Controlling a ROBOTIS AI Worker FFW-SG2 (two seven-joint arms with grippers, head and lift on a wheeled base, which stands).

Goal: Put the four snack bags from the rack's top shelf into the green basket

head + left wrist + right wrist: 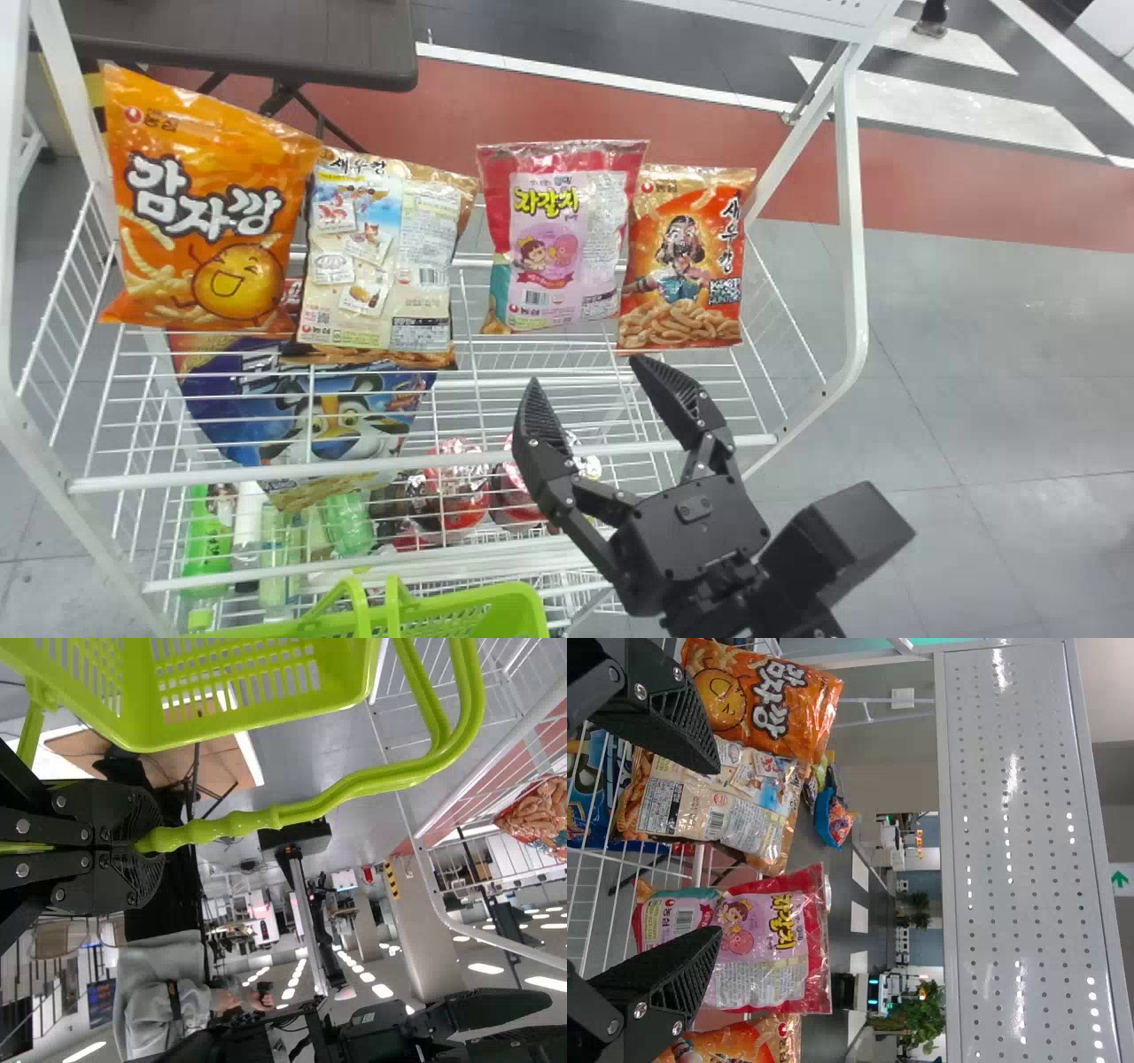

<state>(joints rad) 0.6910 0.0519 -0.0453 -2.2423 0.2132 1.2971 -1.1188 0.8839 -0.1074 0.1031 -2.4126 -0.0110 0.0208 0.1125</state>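
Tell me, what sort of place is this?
Probably a mock shop corner set up inside a large hall or lab: a white wire rack holds snack bags beside a green basket, while a bare pillar and rows of ceiling lights show beyond.

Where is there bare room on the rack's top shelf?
Wire mesh lies bare in a narrow gap between the beige bag and pink bag, and more widely between the bags and front rail, though the right gripper hovers over that strip's right part. Crowded: orange bag against beige, pink bag against red bag.
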